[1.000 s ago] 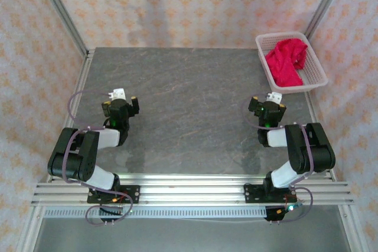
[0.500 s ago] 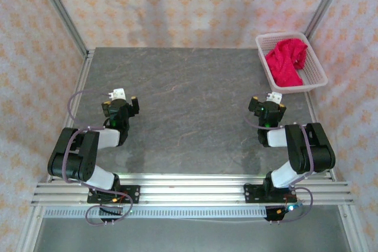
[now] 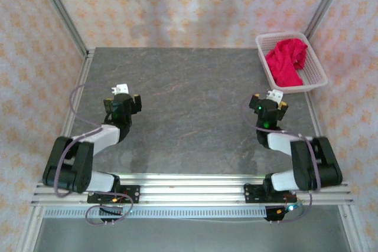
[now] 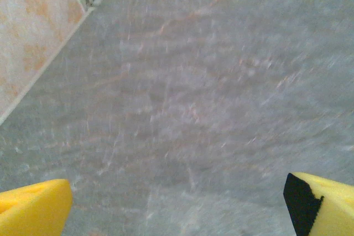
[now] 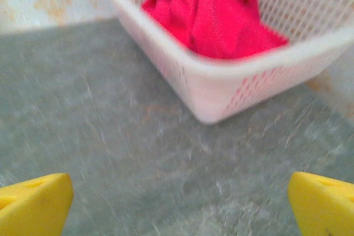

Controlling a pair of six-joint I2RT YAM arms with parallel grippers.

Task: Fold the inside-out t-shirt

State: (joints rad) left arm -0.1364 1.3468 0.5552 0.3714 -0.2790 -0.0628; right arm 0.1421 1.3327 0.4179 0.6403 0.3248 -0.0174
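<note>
Red inside-out t-shirt (image 3: 286, 61) bunched inside white mesh basket (image 3: 279, 35), far right corner of grey counter (image 3: 195, 98). Left end effector (image 3: 121, 101) spread wide, empty, over bare counter. Right end effector (image 3: 268, 101) spread wide, empty, near basket.

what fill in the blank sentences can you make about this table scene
The t-shirt in the white basket is ____ in colour. The basket sits at the table's far ____ corner. The left gripper and the right gripper are both ____. The t-shirt is nearer the ____ gripper.
Missing words: red; right; open; right.
</note>
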